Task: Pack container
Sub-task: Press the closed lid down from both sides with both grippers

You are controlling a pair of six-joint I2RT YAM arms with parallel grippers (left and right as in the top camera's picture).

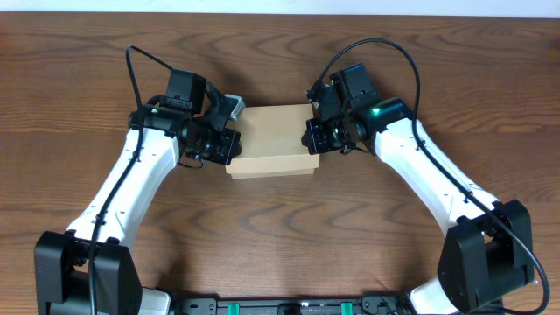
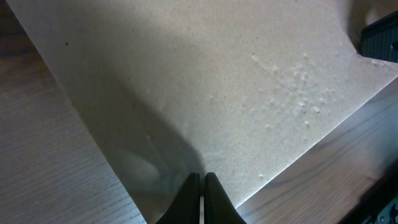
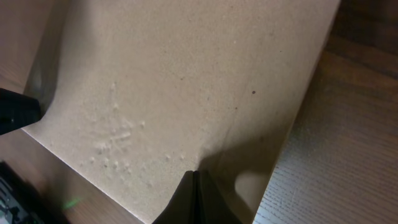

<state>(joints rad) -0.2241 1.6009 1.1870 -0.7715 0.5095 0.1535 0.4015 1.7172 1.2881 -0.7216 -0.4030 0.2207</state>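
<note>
The container (image 1: 273,140) is a plain tan cardboard box with its lift-off lid on, in the middle of the wooden table. My left gripper (image 1: 233,149) is at the box's left end, its fingers shut and empty, tips over the lid near its edge (image 2: 203,180). My right gripper (image 1: 311,138) is at the box's right end, also shut and empty, tips over the lid (image 3: 195,177). The lid fills both wrist views (image 2: 236,81) (image 3: 186,81) and has a patch of small bumps. The box's contents are hidden.
The wooden table (image 1: 280,245) surrounds the box. A small grey-white object (image 1: 234,104) pokes out behind the left wrist at the box's far left corner. The arm bases stand at the near edge.
</note>
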